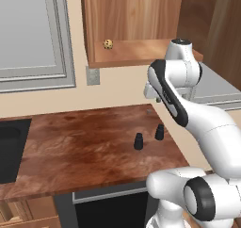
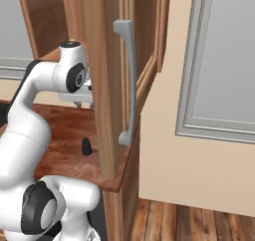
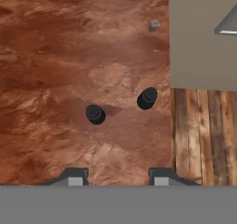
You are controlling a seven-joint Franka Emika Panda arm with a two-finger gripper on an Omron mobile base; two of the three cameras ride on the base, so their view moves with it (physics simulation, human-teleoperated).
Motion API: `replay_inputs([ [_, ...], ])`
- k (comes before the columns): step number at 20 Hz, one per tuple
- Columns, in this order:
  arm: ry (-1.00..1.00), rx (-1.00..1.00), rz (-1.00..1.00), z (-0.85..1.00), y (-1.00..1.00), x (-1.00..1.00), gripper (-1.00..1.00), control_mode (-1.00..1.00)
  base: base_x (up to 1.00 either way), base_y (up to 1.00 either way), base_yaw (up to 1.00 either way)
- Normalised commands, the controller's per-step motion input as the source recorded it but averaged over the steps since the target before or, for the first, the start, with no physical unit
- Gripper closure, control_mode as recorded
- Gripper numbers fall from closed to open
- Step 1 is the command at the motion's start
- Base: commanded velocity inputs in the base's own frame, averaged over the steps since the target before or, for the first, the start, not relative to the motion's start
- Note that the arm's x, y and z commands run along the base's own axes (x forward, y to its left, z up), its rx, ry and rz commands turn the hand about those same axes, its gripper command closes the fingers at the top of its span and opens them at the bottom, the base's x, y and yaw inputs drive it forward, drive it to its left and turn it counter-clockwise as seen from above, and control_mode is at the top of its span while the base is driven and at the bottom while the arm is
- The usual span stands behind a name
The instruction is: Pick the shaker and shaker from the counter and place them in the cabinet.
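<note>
while both shakers, one [image 3: 95, 114] beside the other [image 3: 147, 98], stand upright on the counter [image 3: 55, 70] near its edge, the empty, narrow-set gripper [image 3: 115, 174] should widen, centre over one, descend straight

Worktop [image 1: 84, 147]: reddish-brown, marbled.
Speckled tan ball [image 1: 108, 44]: on wooden shelf.
Sink [image 1: 9, 149]: dark, at worktop's left.
Floor [image 3: 203, 135]: wood planks.

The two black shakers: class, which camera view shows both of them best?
The hand view: it looks straight down on both shakers, unobstructed. The left base view shows both from the side; the right base view shows one.
</note>
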Motion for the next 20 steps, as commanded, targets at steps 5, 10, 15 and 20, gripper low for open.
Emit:
replay_inputs([
  [5,0.00,0.00,0.00,-0.01,0.00,-0.10,-1.00,-1.00,0.00,0.00,0.00],
  [10,-0.03,0.00,0.00,-0.09,0.00,-0.26,-1.00,-1.00,0.00,0.00,0.00],
  [15,-0.03,0.00,0.00,-0.15,0.00,-0.32,-1.00,-1.00,0.00,0.00,0.00],
  [20,-0.03,0.00,0.00,-0.17,0.00,-0.31,-1.00,-1.00,0.00,0.00,0.00],
])
